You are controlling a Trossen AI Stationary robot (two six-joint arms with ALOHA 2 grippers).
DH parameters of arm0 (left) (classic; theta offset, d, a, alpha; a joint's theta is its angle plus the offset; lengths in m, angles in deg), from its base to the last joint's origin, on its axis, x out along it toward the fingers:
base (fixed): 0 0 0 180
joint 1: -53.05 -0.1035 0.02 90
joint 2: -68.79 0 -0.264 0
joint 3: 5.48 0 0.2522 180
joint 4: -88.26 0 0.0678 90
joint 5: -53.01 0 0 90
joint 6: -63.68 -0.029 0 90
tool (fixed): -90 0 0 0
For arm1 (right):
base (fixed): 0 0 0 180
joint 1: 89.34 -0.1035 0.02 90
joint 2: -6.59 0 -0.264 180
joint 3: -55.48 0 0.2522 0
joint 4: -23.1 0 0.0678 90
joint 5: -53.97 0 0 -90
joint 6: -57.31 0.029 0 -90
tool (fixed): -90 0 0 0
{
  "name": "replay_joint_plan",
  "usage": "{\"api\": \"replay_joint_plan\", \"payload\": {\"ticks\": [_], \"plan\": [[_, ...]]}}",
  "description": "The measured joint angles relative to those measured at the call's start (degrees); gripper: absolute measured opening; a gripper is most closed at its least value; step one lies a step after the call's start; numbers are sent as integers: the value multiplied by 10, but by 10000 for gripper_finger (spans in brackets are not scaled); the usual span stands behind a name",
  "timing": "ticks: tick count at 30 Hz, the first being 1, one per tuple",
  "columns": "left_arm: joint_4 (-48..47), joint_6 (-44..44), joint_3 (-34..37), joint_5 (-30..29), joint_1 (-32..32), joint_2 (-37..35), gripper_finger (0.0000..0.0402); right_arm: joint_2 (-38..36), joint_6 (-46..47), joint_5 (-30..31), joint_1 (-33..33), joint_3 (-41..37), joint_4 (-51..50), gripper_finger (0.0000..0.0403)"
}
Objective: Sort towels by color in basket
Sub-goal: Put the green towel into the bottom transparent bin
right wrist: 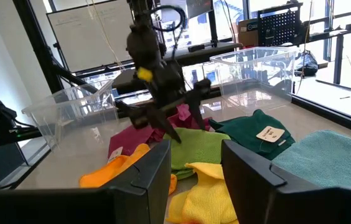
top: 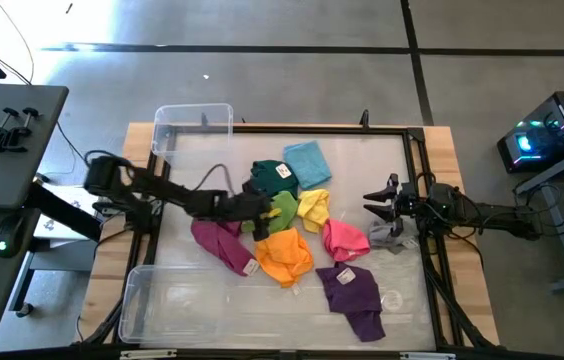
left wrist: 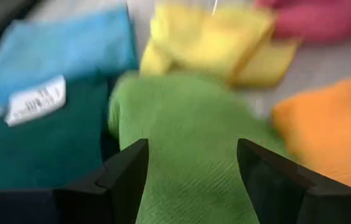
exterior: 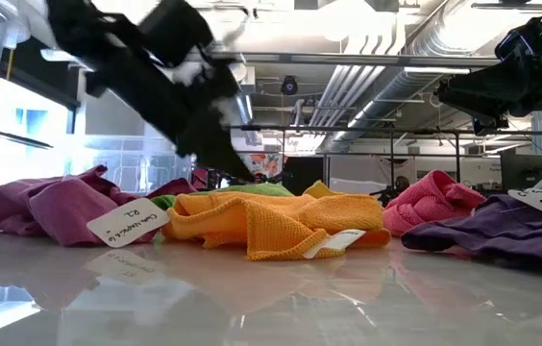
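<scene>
Your left gripper (left wrist: 191, 180) has its fingers spread wide, one on each side of the lime towel (left wrist: 188, 130), with nothing clamped; it sits low over the middle of the pile. Around that lime cloth you have the dark green towel (top: 270, 174) and light blue towel (top: 308, 163) toward the far side, the yellow towel (top: 313, 208) beside it, the orange towel (top: 284, 254), magenta towel (top: 220, 244), pink towel (top: 344, 239) and purple towel (top: 354, 295) nearer the front. Your right gripper (top: 377, 205) waits at the right edge, partly open and empty, above a grey towel (top: 386, 236), while two clear bins (top: 194, 125) stand on the table's left side.
</scene>
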Motion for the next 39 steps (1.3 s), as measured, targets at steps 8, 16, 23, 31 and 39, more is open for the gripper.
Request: {"api": "replay_joint_plan", "payload": {"ticks": [8,16,23,31,39], "plan": [[-24,4,-48,-29,2,91,202,0,0,0,0,0,0,138],[-25,29,-47,-40,18,93,73,0,0,0,0,0,0,138],[-34,-10,-45,-79,33,26,21,0,0,0,0,0,0,138],[-27,-118,-45,-107,82,-130,6,0,0,0,0,0,0,138],[-186,-149,-136,-132,197,-243,6,0,0,0,0,0,0,138]]}}
